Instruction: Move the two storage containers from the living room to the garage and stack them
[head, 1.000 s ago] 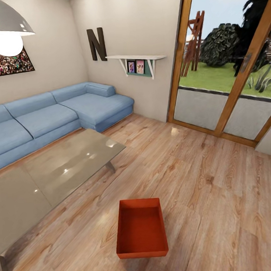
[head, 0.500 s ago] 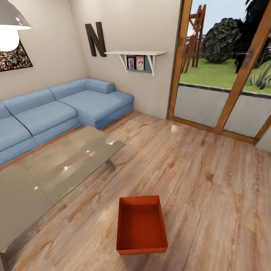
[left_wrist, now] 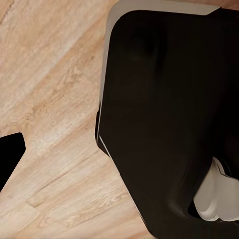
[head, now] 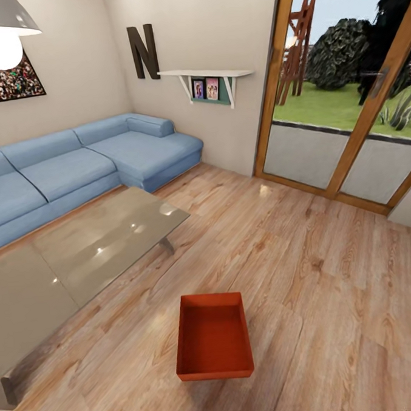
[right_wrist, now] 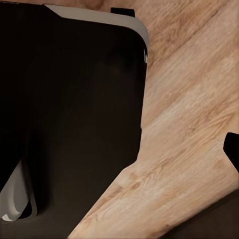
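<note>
One orange-red storage container (head: 213, 339) sits open and empty on the light wood plank floor (head: 319, 271) of the living room, low in the middle of the head view, just right of the glass table's corner. In the left wrist view a dark fingertip (left_wrist: 9, 154) pokes in at the edge over the planks, beside my black base (left_wrist: 164, 114). The right wrist view has a similar dark fingertip (right_wrist: 233, 149) at its edge, next to the base (right_wrist: 69, 99). Neither view lets me judge how the jaws stand. Nothing is held.
A low glass coffee table (head: 81, 255) stands left of the container, with a blue corner sofa (head: 75, 171) behind it against the wall. Wood-framed glass doors (head: 345, 99) close off the far right. Bare planks stretch right of and beyond the container.
The whole head picture has slid upward a little, so the camera has moved. The container lies where it was on the planks.
</note>
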Controlling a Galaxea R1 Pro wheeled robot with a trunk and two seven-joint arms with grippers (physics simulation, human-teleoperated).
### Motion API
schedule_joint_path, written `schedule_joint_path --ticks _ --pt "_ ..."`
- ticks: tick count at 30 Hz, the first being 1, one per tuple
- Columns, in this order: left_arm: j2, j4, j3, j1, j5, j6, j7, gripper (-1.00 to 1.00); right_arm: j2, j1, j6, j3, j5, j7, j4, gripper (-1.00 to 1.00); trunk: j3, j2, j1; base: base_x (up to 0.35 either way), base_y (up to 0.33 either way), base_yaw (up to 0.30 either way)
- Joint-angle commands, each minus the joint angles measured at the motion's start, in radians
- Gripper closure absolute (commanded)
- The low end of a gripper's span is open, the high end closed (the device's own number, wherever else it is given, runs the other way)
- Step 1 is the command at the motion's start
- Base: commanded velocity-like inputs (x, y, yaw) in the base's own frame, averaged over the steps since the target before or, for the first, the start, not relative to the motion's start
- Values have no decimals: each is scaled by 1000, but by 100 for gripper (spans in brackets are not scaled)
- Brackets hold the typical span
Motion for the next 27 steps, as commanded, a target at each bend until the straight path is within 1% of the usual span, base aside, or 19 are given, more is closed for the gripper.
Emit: schedule_joint_path --ticks 1,27 --pt "0 1 5 0 8 -2 0 -100 1 -1 -5 8 -9 0 3 -100 -3 -1 0 0 0 0" --pt "0 1 5 0 8 -1 0 -100 1 -1 -1 8 -8 0 3 -100 -44 -1 0 0 0 0"
